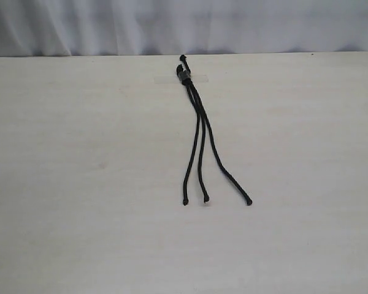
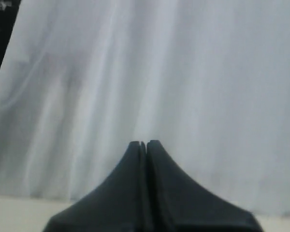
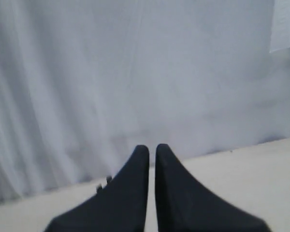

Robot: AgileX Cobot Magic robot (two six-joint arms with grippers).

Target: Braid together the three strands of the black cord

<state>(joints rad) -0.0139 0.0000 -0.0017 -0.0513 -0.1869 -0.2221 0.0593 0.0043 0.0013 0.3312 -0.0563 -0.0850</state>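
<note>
The black cord (image 1: 194,101) lies on the pale table in the exterior view, its knotted head (image 1: 183,70) at the far edge under a strip of clear tape. The three strands run close together, then fan out toward me: left strand (image 1: 189,160), middle strand (image 1: 202,160), right strand (image 1: 224,169), each ending in a small knob. Neither gripper shows in the exterior view. My left gripper (image 2: 143,143) is shut and empty, facing the white curtain. My right gripper (image 3: 152,147) is shut bar a thin slit, with nothing in it; two small dark tips (image 3: 102,183) of the cord's head peek past one finger.
A white curtain (image 1: 184,24) hangs behind the table's far edge. The light wooden tabletop (image 1: 80,184) spreads wide on both sides of the cord.
</note>
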